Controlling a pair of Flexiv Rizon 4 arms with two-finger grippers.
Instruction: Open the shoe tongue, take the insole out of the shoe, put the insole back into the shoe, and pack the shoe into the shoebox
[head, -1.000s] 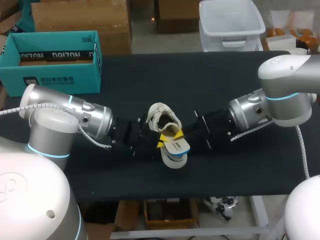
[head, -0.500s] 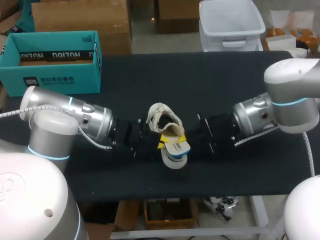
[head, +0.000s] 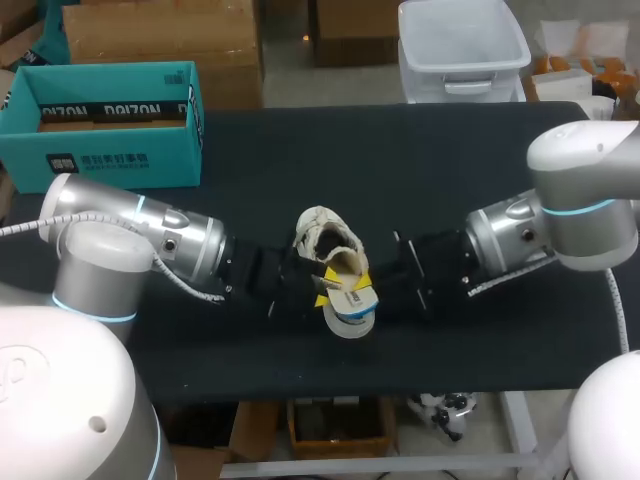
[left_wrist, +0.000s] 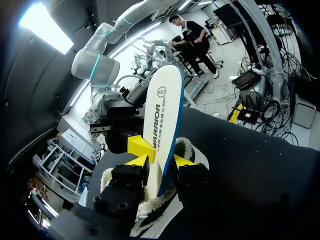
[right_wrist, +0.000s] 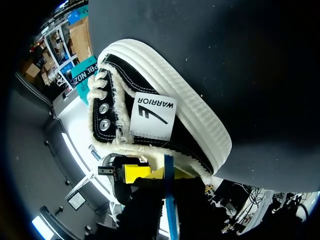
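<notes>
A black shoe with a cream fleece lining (head: 322, 232) lies at the middle of the black table (head: 430, 160). A white insole with a blue edge (head: 352, 296) sticks out of its opening toward the front. My left gripper (head: 322, 291) is open at the insole's left side. In the left wrist view the insole (left_wrist: 161, 110) stands between its yellow tips, which sit slightly off it. My right gripper (head: 363, 279) meets the insole from the right. In the right wrist view the right gripper (right_wrist: 166, 178) is shut on the insole's thin edge (right_wrist: 168, 200), just over the shoe (right_wrist: 165, 120).
An open teal shoebox (head: 100, 120) stands at the back left of the table. A white plastic bin (head: 462, 45) sits beyond the far edge. Bare tabletop lies behind the shoe and out to the right.
The right arm has moved back slightly to the right, away from the shoe, and its fingers have closed on the insole. The left gripper's fingers have spread apart from the insole. The shoe has stayed put.
</notes>
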